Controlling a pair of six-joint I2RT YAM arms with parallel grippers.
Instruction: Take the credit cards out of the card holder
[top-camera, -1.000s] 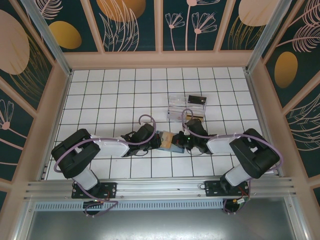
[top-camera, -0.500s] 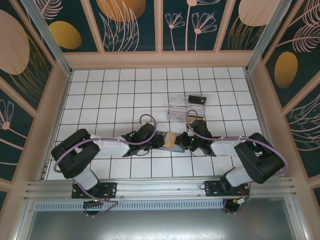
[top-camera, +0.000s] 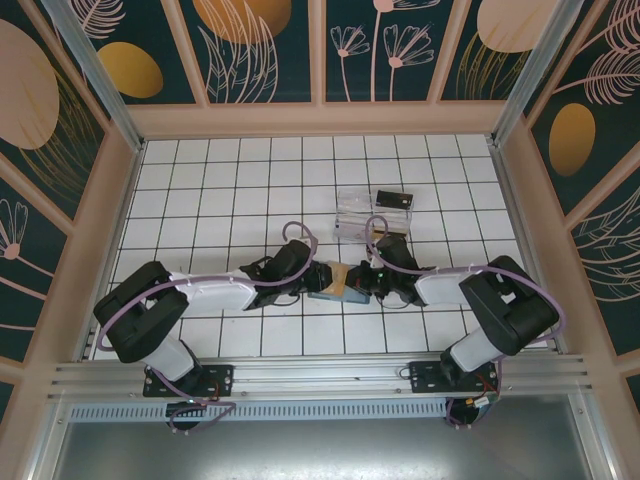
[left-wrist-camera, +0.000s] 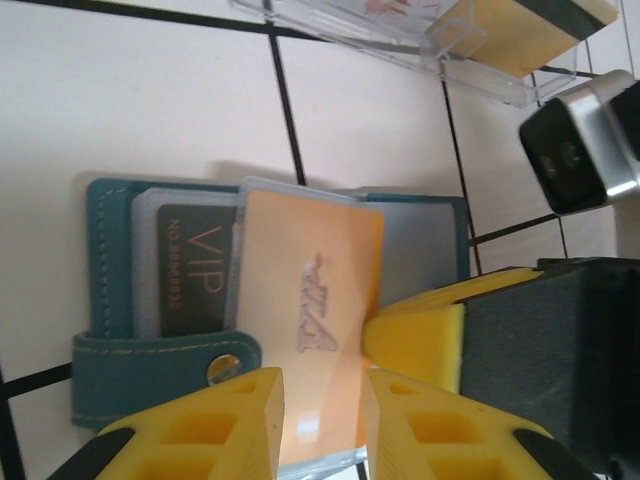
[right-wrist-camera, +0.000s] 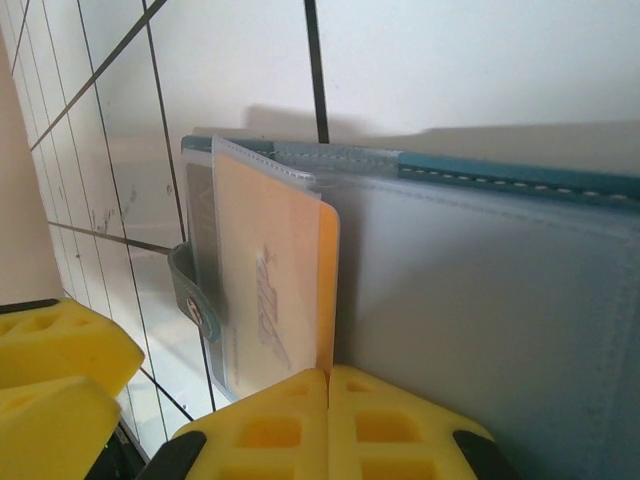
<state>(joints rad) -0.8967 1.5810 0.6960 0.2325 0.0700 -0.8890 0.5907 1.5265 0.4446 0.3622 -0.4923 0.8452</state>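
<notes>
The teal card holder (top-camera: 328, 291) lies open on the white tiles between both grippers. In the left wrist view the card holder (left-wrist-camera: 110, 260) shows a black VIP card (left-wrist-camera: 195, 270) in one sleeve and an orange card (left-wrist-camera: 310, 290) in a clear sleeve that stands up from the crease. My left gripper (left-wrist-camera: 322, 420) is open, its yellow fingers on either side of that sleeve's lower edge. My right gripper (right-wrist-camera: 328, 390) is shut on the orange card (right-wrist-camera: 327, 290), whose edge sticks out of the sleeve. From above, the left gripper (top-camera: 318, 278) and right gripper (top-camera: 357, 284) face each other across the holder.
A clear plastic box (top-camera: 360, 212) stands just behind the holder, with a small black card (top-camera: 395, 198) in it. The box (left-wrist-camera: 400, 30) also runs along the top of the left wrist view. Wooden walls close in the tiled floor on three sides.
The left arm has moved slightly right and higher. The right arm swung outward half a second ago and has come back in. Both grippers stay at the holder.
</notes>
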